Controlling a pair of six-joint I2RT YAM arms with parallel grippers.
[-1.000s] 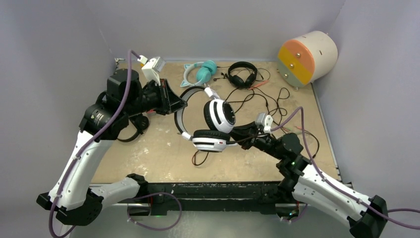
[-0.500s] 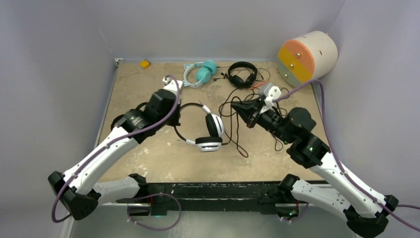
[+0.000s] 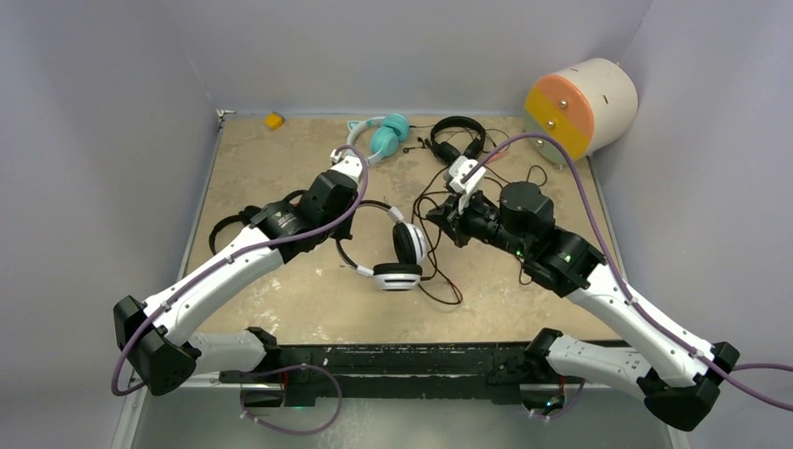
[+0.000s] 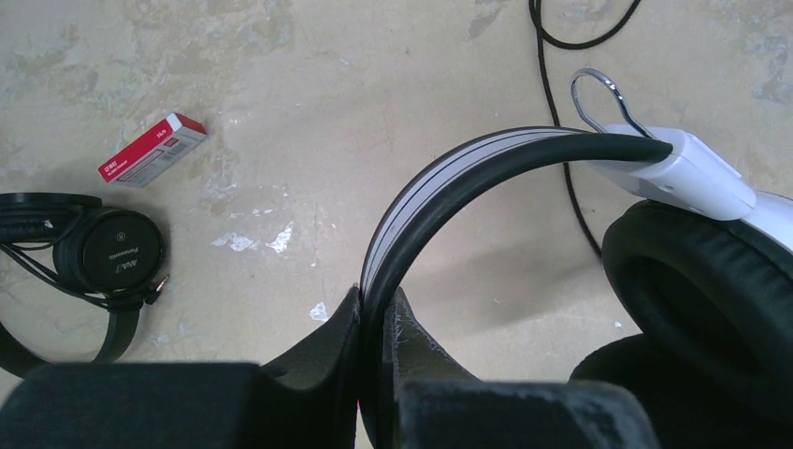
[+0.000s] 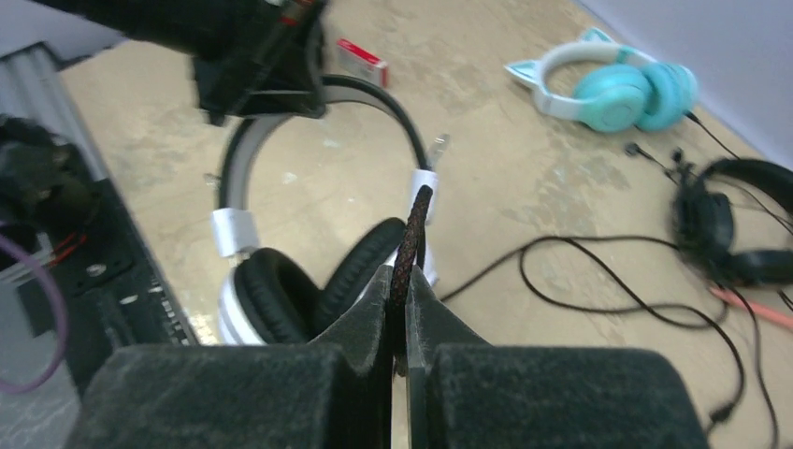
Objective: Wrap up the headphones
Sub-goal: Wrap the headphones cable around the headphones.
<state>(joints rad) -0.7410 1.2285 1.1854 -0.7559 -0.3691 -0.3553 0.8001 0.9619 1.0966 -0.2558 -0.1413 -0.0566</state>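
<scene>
The white-and-black headphones (image 3: 400,254) hang above mid-table with the ear cups folded together. My left gripper (image 3: 342,224) is shut on their headband (image 4: 439,182), pinched edge-on between the jaws. Right of the ear cups, my right gripper (image 3: 436,217) is shut on a dark braided cable (image 5: 411,234), and thin black cable (image 3: 447,285) trails over the table below it. At the back lie the teal cat-ear headphones (image 3: 379,137) and a black pair (image 3: 458,138). Another black pair (image 4: 105,254) lies under my left arm.
A small red-and-white box (image 4: 152,148) lies near the left black pair. A thin red stick (image 5: 756,310) lies by the back black pair. A big cylinder with an orange and yellow face (image 3: 580,108) sits at the back right, a small yellow thing (image 3: 273,120) at the back left.
My left gripper has carried the headband lower. My right arm moved a little farther back, drawing the cable along.
</scene>
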